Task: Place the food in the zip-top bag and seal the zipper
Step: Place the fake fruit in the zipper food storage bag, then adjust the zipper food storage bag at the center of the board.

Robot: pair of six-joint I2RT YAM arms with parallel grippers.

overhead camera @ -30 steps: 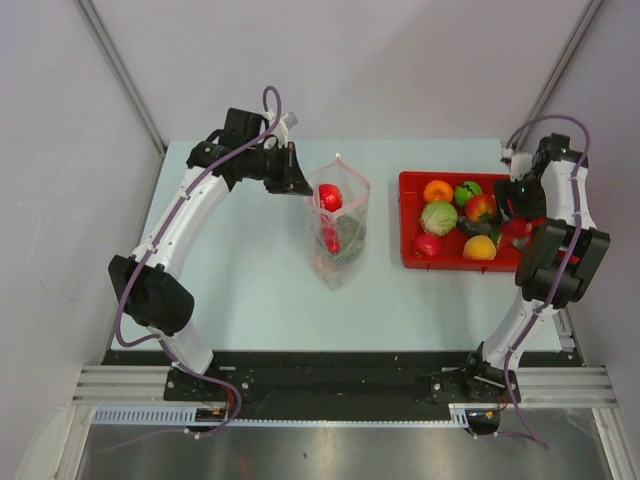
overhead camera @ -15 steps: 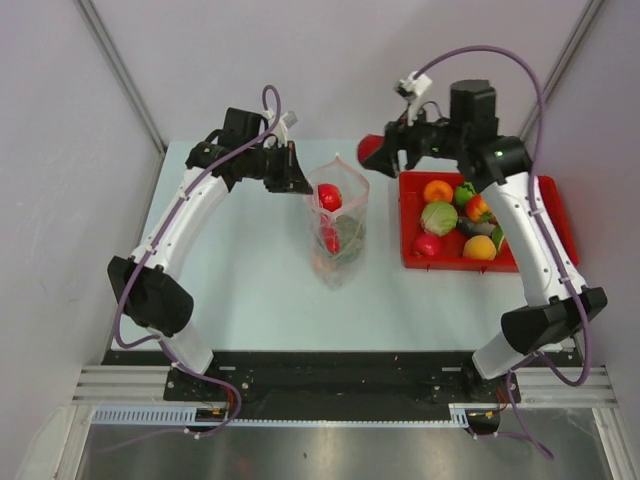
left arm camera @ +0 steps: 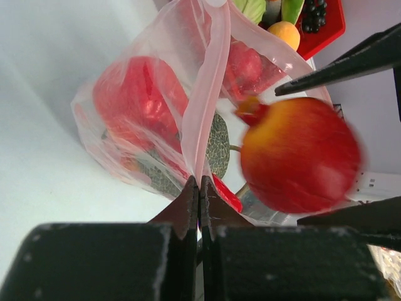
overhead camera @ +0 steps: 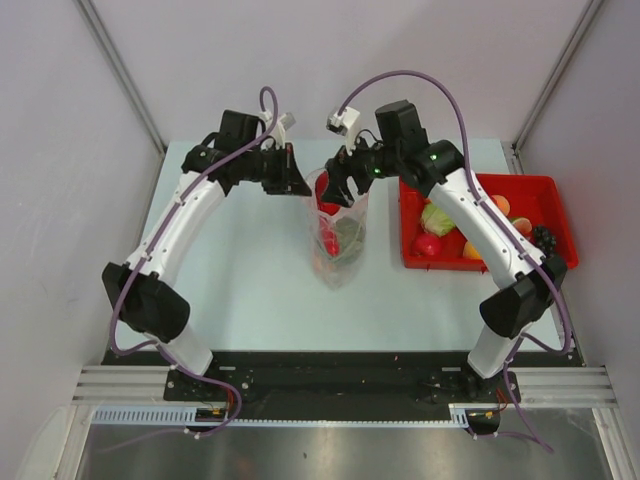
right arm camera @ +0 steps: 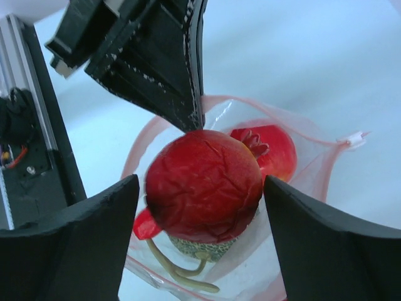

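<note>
The clear zip-top bag stands mid-table with its mouth up. My left gripper is shut on the bag's rim by the pink zipper, holding it up. My right gripper hovers right over the bag mouth, opening to let go of a round red fruit between its fingers. Inside the bag lie a red pomegranate, a netted green melon and other red pieces. In the left wrist view the fruit shows beside the rim.
The red tray sits at the right of the table, holding more food: a green cabbage, a red fruit, dark grapes. A white zipper slider sticks out at the bag's far corner.
My right arm swung left from the tray, carrying the red fruit, and now stands over the bag mouth. The left gripper kept its hold on the bag rim.
</note>
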